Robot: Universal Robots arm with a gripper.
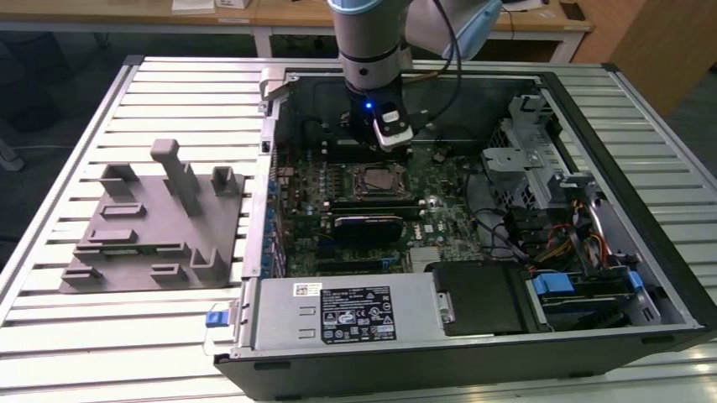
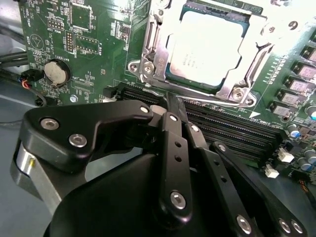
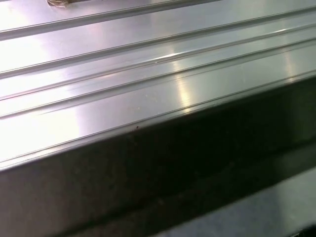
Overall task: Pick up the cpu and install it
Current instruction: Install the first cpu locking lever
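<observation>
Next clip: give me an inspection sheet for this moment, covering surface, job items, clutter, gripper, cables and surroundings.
Surface: ribbed metal table carrying an open computer case.
Job's things: cpu seated in the socket on the motherboard, metal retention frame around it.
Clutter: grey plastic fixture block on the table at the exterior view's left.
Grippers: gripper above the memory slots beside the socket, jaws shut, holding nothing.
Cables: black cable along the arm; wire bundles inside the case.
Surroundings: wooden desks behind.
</observation>
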